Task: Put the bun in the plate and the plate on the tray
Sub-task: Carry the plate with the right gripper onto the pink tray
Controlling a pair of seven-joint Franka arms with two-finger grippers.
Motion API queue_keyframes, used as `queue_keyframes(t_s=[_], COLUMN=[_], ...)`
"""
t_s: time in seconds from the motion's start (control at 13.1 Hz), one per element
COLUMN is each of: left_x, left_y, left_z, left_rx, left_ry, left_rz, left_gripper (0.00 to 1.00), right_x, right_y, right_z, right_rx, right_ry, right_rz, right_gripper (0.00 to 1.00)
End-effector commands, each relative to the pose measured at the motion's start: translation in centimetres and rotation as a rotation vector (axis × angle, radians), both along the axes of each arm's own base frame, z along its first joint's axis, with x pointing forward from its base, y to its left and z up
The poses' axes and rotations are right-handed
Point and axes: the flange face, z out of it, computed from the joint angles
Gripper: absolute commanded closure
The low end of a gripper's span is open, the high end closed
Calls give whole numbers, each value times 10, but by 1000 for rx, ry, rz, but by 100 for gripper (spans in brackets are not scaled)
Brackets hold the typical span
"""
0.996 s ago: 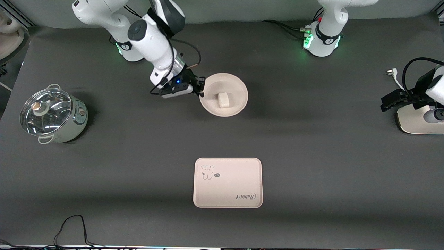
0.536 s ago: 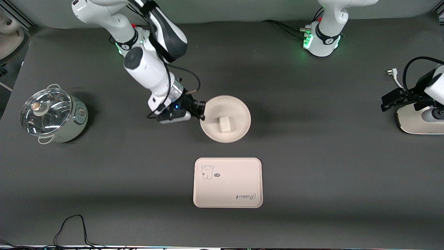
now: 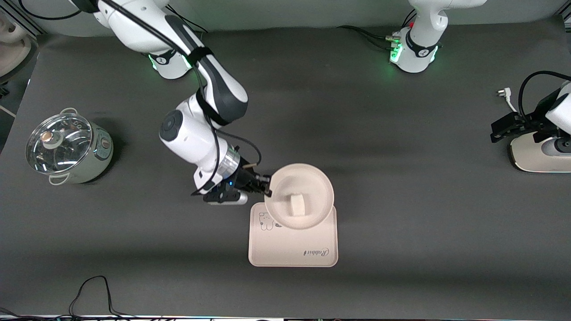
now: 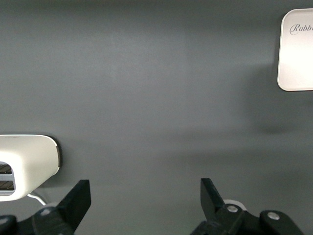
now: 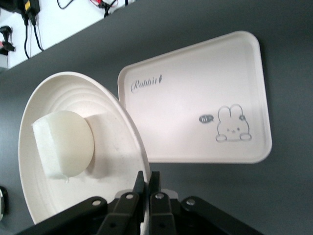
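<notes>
Plate (image 3: 312,185) with the bun (image 3: 295,204) in it hangs from my right pincer (image 3: 266,191), which is pinching the plate's rim on the side toward the right arm's end of the desk (image 3: 401,178). On the front view I see the plate up in the air over the tray (image 3: 292,249), covering the tray's edge farthest from the front camera and part of the rabbit drawing. The right wrist view shows the same grip: the pincer (image 5: 149,183) has its fingers pressed close together on the rim of the plate (image 5: 39,196), the bun (image 5: 63,142) sits inside against the dish's floor, and the tray (image 5: 195,98) lies flat on the desk below with its "Rabbit" script and drawing in plain sight. I read the plate as tilted in that view, though I cannot tell by how much. My left arm waits at its own end of the desk, its pincer (image 3: 504,129) near a pale flat device (image 3: 531,158). In the left wrist view that pincer (image 4: 144,200) is spread wide with nothing between its fingers, above bare desk, with a corner of the tray (image 4: 296,58) showing well apart. A pot (image 3: 67,149) with a glass lid stands near the right arm's end of the desk.
</notes>
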Motion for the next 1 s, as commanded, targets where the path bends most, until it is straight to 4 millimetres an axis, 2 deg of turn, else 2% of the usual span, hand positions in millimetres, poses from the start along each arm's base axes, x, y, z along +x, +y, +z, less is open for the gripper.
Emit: queue_keyframes(t_s=[0.0, 0.31, 0.61, 0.77, 0.92], left_x=[-6, -6, -6, -7, -8], left_y=[1, 3, 3, 2, 0], left_z=[5, 3, 4, 4, 5], left_rx=[4, 3, 3, 3, 3], left_ry=[-12, -8, -7, -7, -2], left_rz=[-3, 2, 2, -1, -4], left_gripper=[0, 0, 0, 0, 0], right_x=[38, 53, 58, 60, 59], right_y=[11, 14, 8, 7, 5], right_z=[-14, -76, -152, -173, -184], right_rx=[45, 26, -1, -8, -14], right_ry=[-12, 20, 9, 10, 20], right_rz=[5, -7, -52, -59, -60], right_gripper=[100, 100, 100, 100, 100])
